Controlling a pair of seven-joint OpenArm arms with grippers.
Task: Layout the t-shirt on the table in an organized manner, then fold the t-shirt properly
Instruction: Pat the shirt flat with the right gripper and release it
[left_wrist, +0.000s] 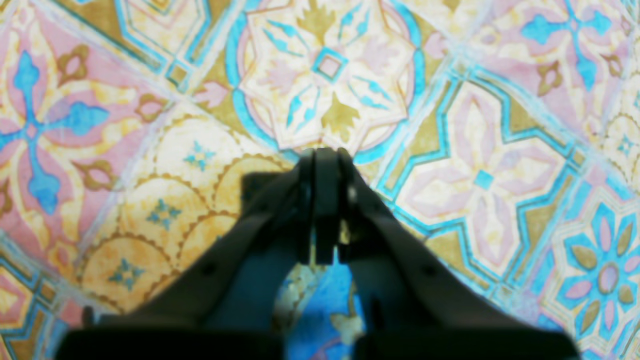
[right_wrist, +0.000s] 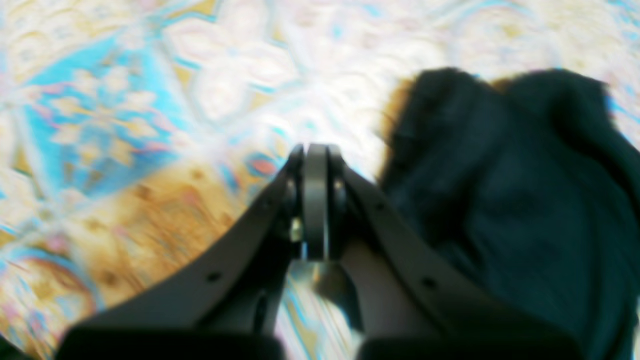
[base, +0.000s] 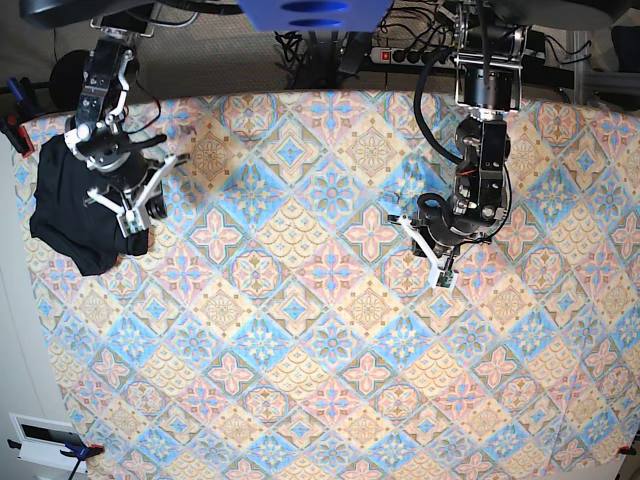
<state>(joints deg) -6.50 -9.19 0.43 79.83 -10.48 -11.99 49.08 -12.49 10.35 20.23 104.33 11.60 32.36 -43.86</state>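
the t-shirt (base: 75, 205) lies bunched at the worktop's (base: 330, 380) far left edge, just beside the right pincer (base: 132, 226); the left pincer (base: 441, 279) is well apart. both pincers are closed and empty.

One t-shirt (base: 75, 215), one table (base: 330, 400), two arms

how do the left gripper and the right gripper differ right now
The right gripper sits at the edge of the crumpled black t-shirt near the table's side edge; the left gripper hovers over bare patterned cloth, far from the shirt. The right wrist view shows shirt beside its fingers; the left wrist view shows only tiles. Both are shut and hold nothing.
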